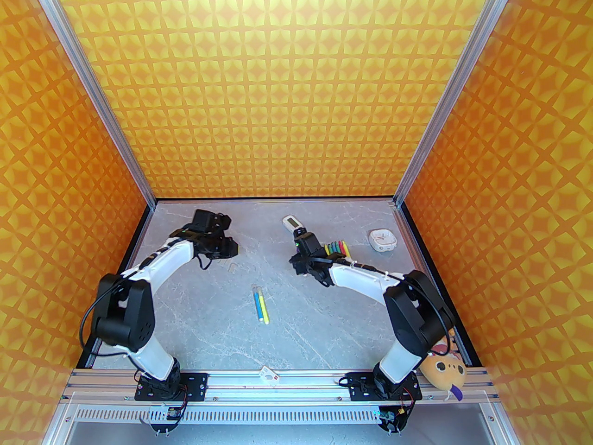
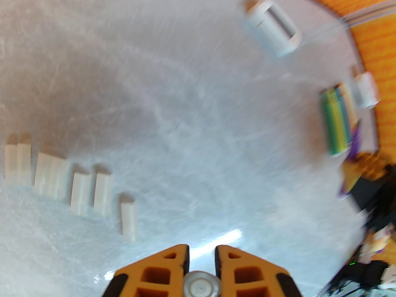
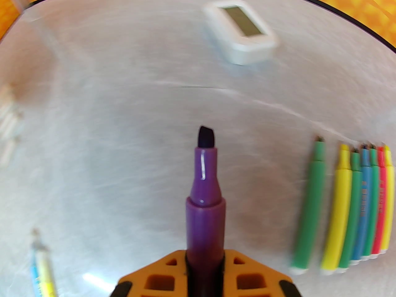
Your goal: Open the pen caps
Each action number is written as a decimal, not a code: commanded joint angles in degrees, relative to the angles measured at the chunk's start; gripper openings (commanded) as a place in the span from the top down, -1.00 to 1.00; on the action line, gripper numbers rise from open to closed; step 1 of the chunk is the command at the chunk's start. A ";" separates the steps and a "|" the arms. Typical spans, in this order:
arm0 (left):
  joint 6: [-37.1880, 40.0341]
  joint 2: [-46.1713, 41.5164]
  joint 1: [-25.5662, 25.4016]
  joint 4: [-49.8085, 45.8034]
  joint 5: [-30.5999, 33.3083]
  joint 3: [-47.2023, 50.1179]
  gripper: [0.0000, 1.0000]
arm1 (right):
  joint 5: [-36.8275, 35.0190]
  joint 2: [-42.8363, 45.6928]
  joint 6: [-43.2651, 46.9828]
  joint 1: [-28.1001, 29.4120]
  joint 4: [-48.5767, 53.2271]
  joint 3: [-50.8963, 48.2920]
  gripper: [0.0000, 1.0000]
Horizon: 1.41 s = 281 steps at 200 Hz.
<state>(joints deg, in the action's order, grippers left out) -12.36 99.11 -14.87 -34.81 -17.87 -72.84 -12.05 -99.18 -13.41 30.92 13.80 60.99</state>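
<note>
Purple pen (image 3: 204, 215), uncapped, lettering unreadable.

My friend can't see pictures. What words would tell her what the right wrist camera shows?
The right gripper holds a purple pen with its cap off, dark tip pointing away over a pale marbled table. To the right, seven uncapped pens in green, yellow, blue and red lie side by side, and a white device with a small screen sits beyond.

Purple pen (image 3: 204, 209): uncapped, dark chisel tip bare, pointing to 12 o'clock.
Uncapped pens (image 3: 346, 206): seven lying side by side at 3 o'clock.
Loose pen caps (image 2: 71, 179): pale row on the table.
Blue and yellow pens (image 1: 261, 303): still capped, touching.
</note>
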 commanded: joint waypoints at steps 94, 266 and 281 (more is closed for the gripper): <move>4.27 13.50 -6.00 -11.38 14.35 -9.34 1.00 | -2.46 -9.23 -1.10 -4.99 4.91 7.89 1.00; 5.29 19.30 -7.01 -12.96 17.06 -11.80 0.70 | -6.25 -14.65 -2.67 -6.03 8.16 11.08 0.84; 5.36 19.30 -7.01 -12.98 17.10 -11.79 0.65 | -6.23 -14.74 -2.67 -6.12 8.34 11.08 0.81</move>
<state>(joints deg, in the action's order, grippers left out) -8.21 117.25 -21.45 -46.50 -1.98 -83.40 -17.08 -112.75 -14.92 25.21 20.45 70.83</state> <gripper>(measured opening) 0.162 0.160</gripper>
